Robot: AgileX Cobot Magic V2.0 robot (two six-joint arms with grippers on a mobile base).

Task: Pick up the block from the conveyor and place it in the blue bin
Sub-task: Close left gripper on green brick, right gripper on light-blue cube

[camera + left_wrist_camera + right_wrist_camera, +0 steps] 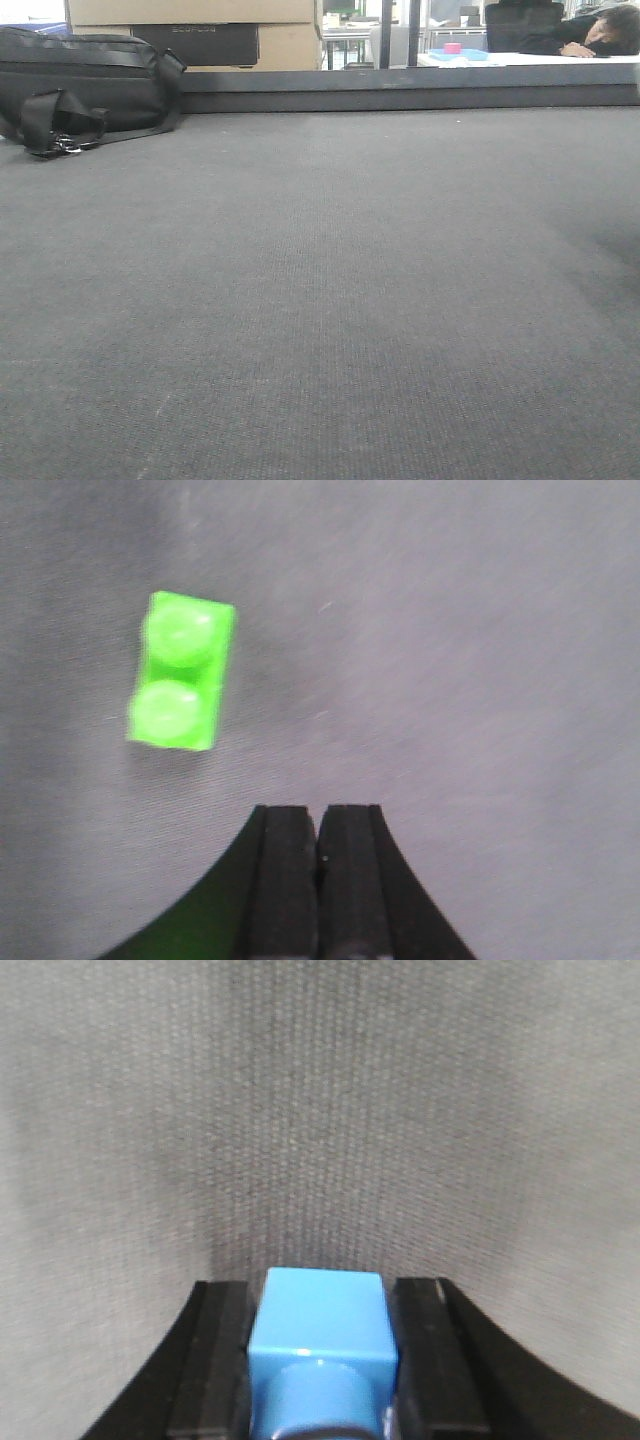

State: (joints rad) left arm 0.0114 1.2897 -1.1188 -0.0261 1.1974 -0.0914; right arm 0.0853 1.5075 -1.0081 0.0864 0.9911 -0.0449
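In the left wrist view a bright green two-stud block [181, 671] lies on the dark grey woven conveyor belt [450, 660], up and to the left of my left gripper [318, 825]. The left jaws are shut together and hold nothing. In the right wrist view my right gripper [322, 1305] is shut on a blue block [320, 1340] with a round stud, held just over the belt [320, 1110]. The front view shows only the belt [320, 300]; neither gripper nor block shows there. A blue bin does not show close by.
A black bag [80, 85] lies on the belt's far left. A dark rail [400, 90] edges the belt's far side. Beyond it are cardboard boxes [200, 25] and a white table with a blue tray [458, 54] holding a pink thing, and a person [600, 35] resting.
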